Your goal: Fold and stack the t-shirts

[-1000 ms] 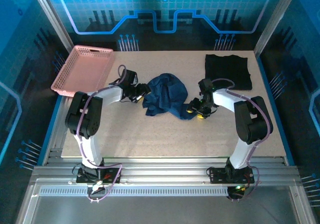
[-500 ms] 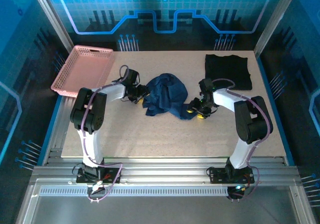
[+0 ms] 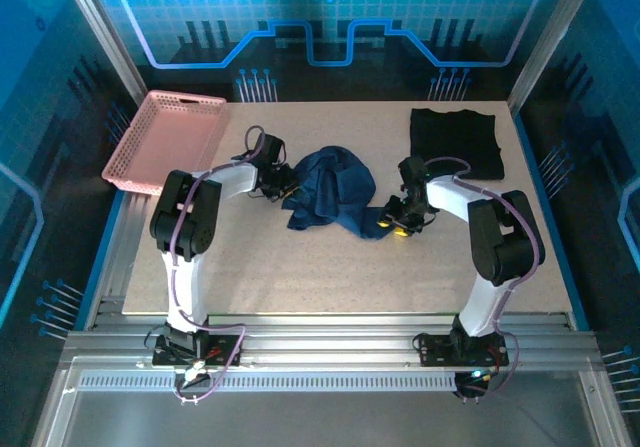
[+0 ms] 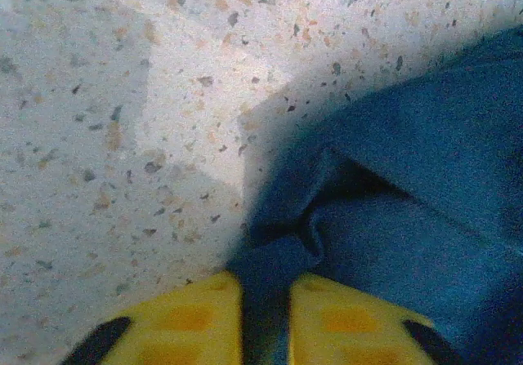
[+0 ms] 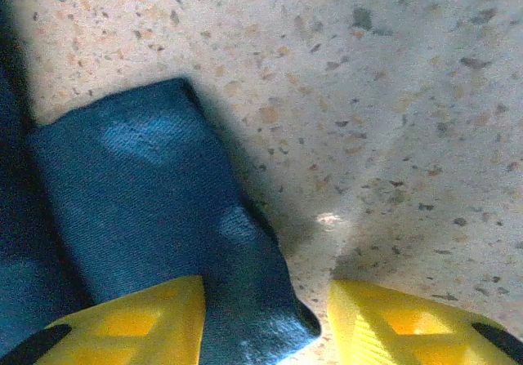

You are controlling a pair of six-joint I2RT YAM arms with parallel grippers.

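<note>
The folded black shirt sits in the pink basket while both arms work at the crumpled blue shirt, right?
Not quite. The top external view shows the folded black shirt lying on the table at the back right, not in the pink basket at the back left. The left gripper and right gripper are indeed at the crumpled blue shirt.

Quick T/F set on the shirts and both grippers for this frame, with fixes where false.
1. The navy t-shirt is crumpled, not folded. True.
2. The black t-shirt is stacked on the navy one. False: it lies folded and apart, at the far right.
3. The left gripper is pinching navy cloth. True.
4. The right gripper is shut on cloth. False: it is open, with a navy corner lying in the gap.
</note>
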